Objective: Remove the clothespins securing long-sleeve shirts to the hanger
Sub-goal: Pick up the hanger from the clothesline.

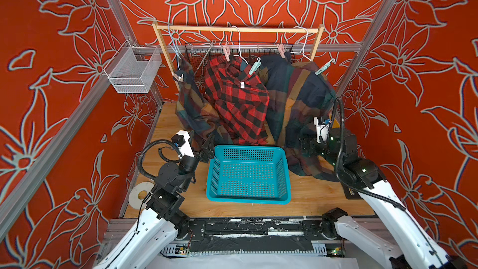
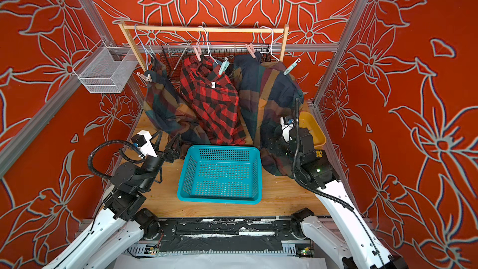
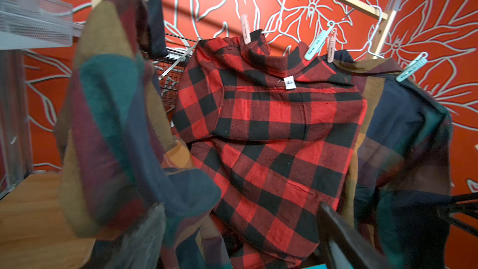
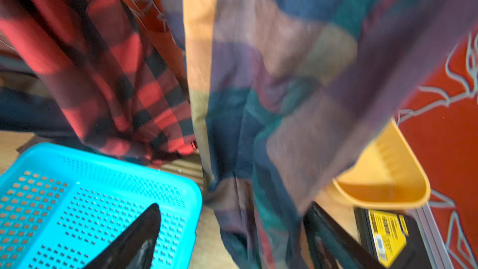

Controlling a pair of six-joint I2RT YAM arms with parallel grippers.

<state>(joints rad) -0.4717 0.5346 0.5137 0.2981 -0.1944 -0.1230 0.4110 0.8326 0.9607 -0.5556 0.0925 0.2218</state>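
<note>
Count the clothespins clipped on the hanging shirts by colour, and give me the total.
Pale pink clothespins: 3
Mint green clothespins: 2
Total: 5

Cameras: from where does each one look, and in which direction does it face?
Top views: high overhead, looking down and forward on rack and teal basket; left arm and right arm show.
Left wrist: low, tilted up at the red-and-black shirt and clothespins; left gripper open.
Right wrist: low, facing a dark plaid shirt; right gripper open.
Shared: all views show the red-and-black shirt.
</note>
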